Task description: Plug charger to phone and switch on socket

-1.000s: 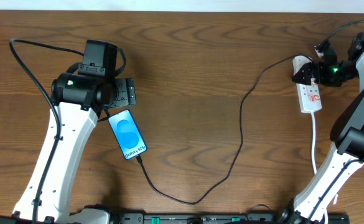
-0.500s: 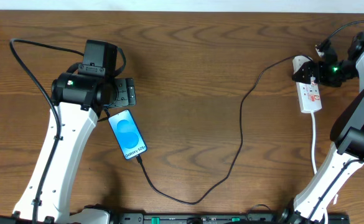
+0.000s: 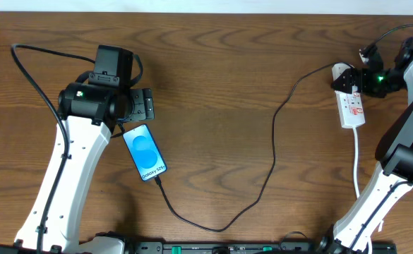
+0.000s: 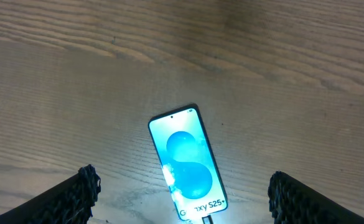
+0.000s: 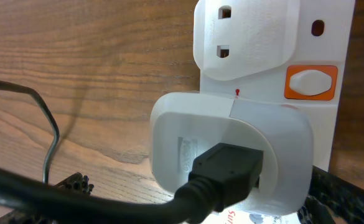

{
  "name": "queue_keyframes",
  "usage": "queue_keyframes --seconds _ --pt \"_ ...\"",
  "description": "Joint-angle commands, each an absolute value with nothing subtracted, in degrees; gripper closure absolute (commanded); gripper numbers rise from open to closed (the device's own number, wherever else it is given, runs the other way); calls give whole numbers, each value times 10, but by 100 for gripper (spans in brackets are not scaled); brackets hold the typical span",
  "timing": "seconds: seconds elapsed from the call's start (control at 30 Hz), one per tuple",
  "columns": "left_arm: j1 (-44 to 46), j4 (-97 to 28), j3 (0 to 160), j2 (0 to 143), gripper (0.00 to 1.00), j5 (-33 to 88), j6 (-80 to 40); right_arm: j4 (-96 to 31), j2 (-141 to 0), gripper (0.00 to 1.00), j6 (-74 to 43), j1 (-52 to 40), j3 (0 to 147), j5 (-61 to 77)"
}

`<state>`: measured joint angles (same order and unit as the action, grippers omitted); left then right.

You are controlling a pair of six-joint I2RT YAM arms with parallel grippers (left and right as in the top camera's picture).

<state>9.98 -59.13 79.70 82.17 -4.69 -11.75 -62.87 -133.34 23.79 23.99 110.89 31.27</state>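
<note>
**Phone** [image 3: 144, 152]: flat on the table [image 3: 220, 70], screen up and lit blue. It lies just past the left gripper [image 3: 141, 106], on its fingertip side, not touched. Its long axis runs slantwise away from that gripper.

**Left gripper**: jaws wide, holding nothing, hovering over the phone's near end.

**Charger cable** [image 3: 273, 152]: thin and black. One end meets the phone's near short edge and looks seated there. From the phone it loops across the table to the power strip [image 3: 352, 106].

**Power strip**: white, its long axis running from the right gripper [image 3: 353, 79] back toward that arm's base. The gripper sits over its rounded far end.

**Right gripper**: jaws wide and empty, straddling the white adapter [image 5: 231, 155] that carries the cable's black plug.

**Switch** [image 5: 311, 82]: white rocker in an orange surround, just ahead of the adapter on the strip's right edge, beside the empty outlet.

**Judgement**: only the switch looks left to do. It falls to the right arm, which is much the nearer, with a short reach forward and rightward.
</note>
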Motion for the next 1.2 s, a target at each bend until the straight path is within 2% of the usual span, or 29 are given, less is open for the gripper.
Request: queue_keyframes --seconds 0.0,0.33,0.7,1.17 --pt "101 -593 808 814 11 -56 -110 -643 -1335 1 228 222 1089 402" --pt "101 -593 808 814 11 -56 -110 -663 -1334 1 228 256 1104 324" --pt "101 -593 808 814 11 -56 -110 -674 -1334 1 232 274 1122 328" --pt "101 -593 808 814 11 -56 -110 -669 -1334 1 245 271 1122 402"
